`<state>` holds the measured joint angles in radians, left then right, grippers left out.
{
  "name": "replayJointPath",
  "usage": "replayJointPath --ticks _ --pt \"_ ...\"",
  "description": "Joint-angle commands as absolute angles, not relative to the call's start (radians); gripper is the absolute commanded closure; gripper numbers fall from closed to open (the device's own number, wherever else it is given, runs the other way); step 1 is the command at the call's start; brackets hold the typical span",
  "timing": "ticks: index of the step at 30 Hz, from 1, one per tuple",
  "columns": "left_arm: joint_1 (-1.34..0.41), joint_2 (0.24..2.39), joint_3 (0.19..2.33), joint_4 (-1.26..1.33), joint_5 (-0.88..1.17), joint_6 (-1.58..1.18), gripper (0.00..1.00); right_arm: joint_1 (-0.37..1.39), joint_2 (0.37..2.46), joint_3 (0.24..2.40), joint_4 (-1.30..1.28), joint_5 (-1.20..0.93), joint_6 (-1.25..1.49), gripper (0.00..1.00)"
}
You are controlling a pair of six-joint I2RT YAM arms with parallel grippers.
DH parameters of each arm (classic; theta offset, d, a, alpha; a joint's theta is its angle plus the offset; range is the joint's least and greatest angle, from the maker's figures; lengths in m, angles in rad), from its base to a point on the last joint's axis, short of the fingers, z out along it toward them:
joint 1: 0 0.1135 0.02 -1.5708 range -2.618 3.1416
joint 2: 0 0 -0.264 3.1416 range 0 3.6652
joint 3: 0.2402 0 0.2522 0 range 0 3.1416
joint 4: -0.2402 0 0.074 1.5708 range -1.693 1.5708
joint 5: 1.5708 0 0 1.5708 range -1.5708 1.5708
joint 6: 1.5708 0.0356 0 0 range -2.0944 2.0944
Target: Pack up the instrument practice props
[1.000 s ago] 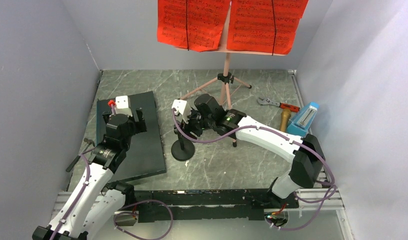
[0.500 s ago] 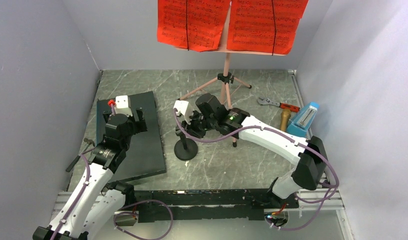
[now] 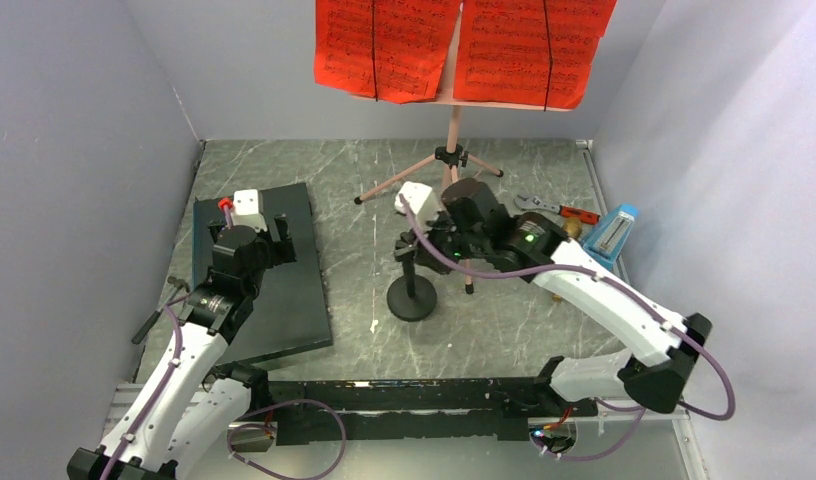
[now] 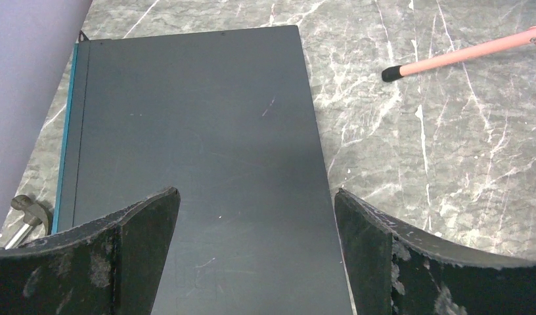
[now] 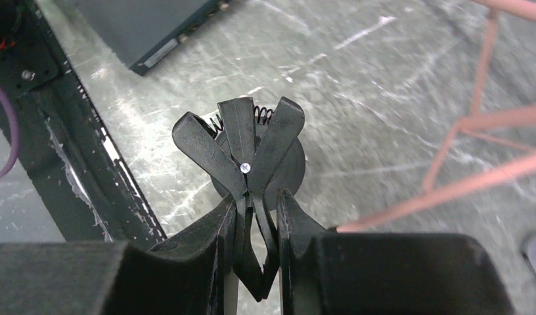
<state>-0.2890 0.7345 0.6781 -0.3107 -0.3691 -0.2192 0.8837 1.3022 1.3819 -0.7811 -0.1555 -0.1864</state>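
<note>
Black stand (image 3: pixel 412 297) shifted right, upright, right jaws gripping its clip, left jaws open

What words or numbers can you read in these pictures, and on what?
None can be read.
Red sheet-music pages: printed music, too small to read.
Blue metronome: anything on its face is too small to tell.
Dark slab: pale strip on its edge, blurred.

Bright, even light with soft shadows; pale glare on the tabletop (image 5: pixel 186 105); right wrist background slightly blurred.
</note>
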Motion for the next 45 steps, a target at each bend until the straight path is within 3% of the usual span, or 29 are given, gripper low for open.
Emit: replayJointPath --ticks 1,12,21,34,45 --pt "-0.281 0.74 0.678 -0.269 -0.35 -0.215 0.06 0.834 1.193 1.476 -0.87 0.01 -0.07 1.0" --pt "-0.276 0.749 0.678 -0.266 -0.332 -0.22 0.06 0.54 1.114 1.55 -1.104 0.191 0.076 1.0" --pt "-0.275 0.748 0.678 -0.264 -0.33 -0.219 0.06 0.353 1.067 1.522 -1.101 0.411 0.156 1.0" --pt "-0.275 0.726 0.674 -0.259 -0.321 -0.222 0.06 -0.062 0.952 1.22 -0.861 0.49 0.218 1.0" --pt "-0.275 0.719 0.672 -0.253 -0.308 -0.225 0.06 -0.257 0.907 1.069 -0.712 0.51 0.25 1.0"
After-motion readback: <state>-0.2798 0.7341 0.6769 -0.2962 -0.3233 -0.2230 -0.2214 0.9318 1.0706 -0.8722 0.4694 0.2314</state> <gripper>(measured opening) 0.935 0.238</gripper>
